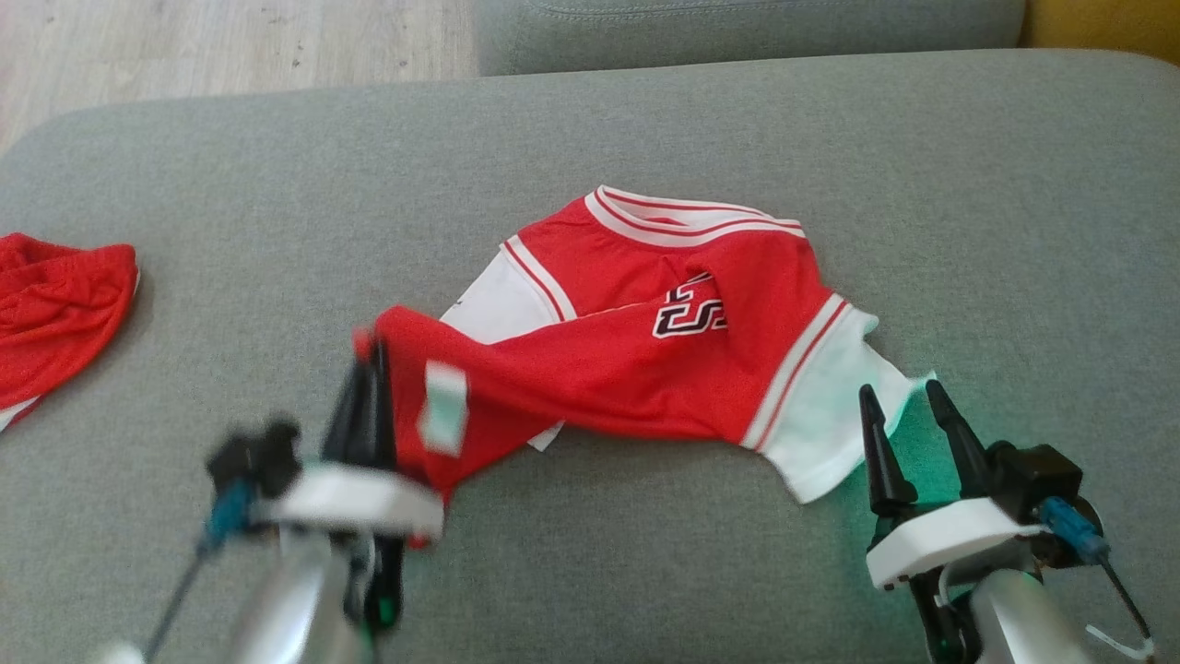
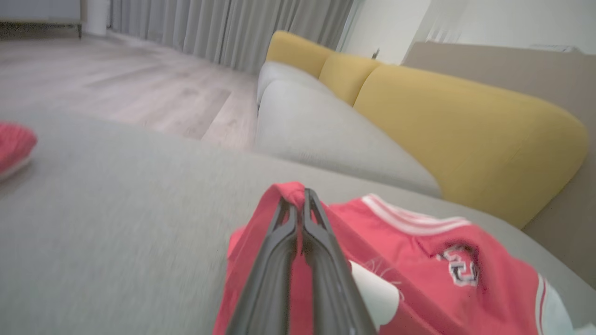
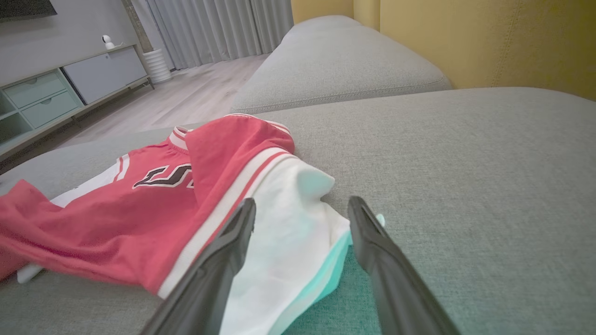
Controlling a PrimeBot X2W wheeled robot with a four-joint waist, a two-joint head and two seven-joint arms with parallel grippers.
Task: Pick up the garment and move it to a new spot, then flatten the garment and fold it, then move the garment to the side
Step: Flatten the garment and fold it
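Observation:
A red garment [image 1: 627,341] with white sleeves and striped trim lies crumpled on the grey cushion [image 1: 645,129]. My left gripper [image 1: 369,355] is shut on the garment's red left corner, which wraps over the fingertips [image 2: 298,195] in the left wrist view. My right gripper [image 1: 903,395] stands open at the garment's white right sleeve [image 1: 830,424]. In the right wrist view the white sleeve edge [image 3: 298,242] lies between the two spread fingers [image 3: 233,242], and green light falls on it.
A second red cloth [image 1: 55,314] lies at the cushion's left edge. Another grey cushion [image 1: 737,28] sits beyond, with a yellow sofa back [image 2: 465,125] behind. Wooden floor [image 1: 184,46] is at the far left.

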